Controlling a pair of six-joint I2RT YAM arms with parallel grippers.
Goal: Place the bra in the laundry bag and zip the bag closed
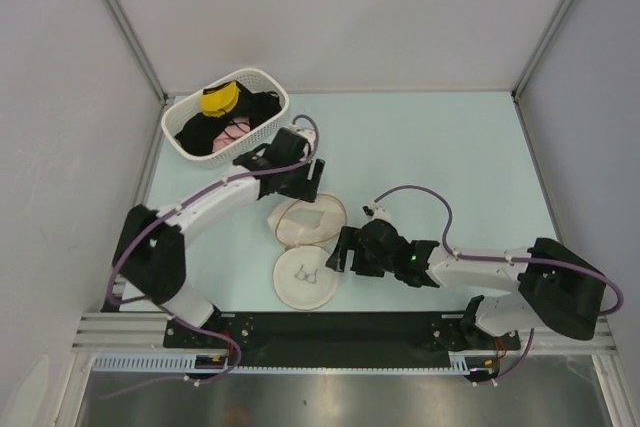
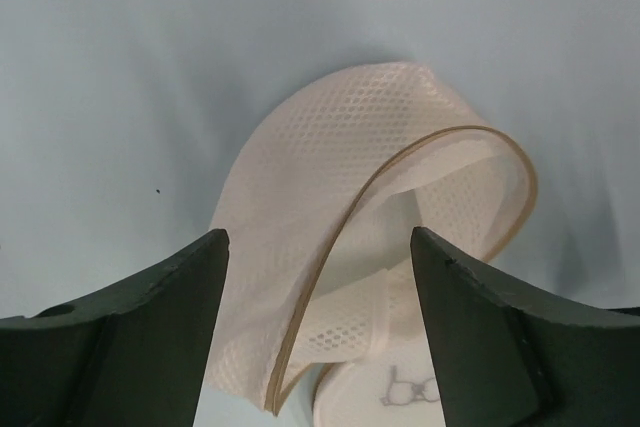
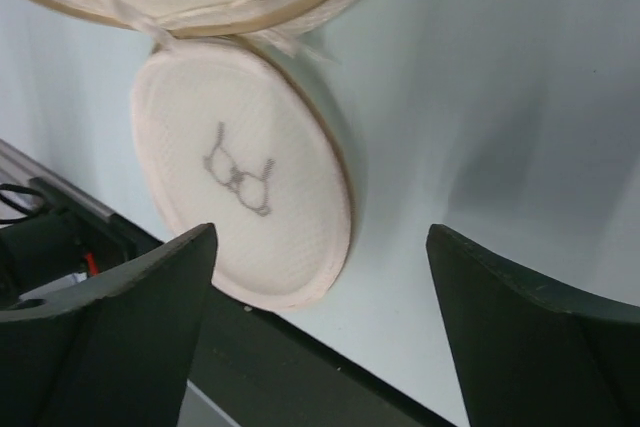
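**Entry: bag lies open on the table, bra in the basket, both grippers empty**

The laundry bag (image 1: 307, 219) is unzipped on the table (image 1: 440, 147) between my two arms. Its halves are spread apart. The near half lies flat with the small bra icon (image 3: 240, 179) face up. The far half is partly folded over on itself, its tan edge trim curling upward in the left wrist view.

The left gripper (image 2: 318, 247) hangs over that folded half. Its fingers are spread wide to either side of the mesh and I see nothing pinched between them.

The right gripper (image 3: 320, 232) is beside the icon half, on its right. Its jaws are also wide apart with the rim of that half between them.

The yellow bra (image 1: 221, 99) sits at the back of the white slotted basket (image 1: 268, 82), at the far left of the table. It lies on top of black garments (image 1: 195, 137), with a pink garment (image 1: 237, 130) alongside. The bra is well apart from the bag.
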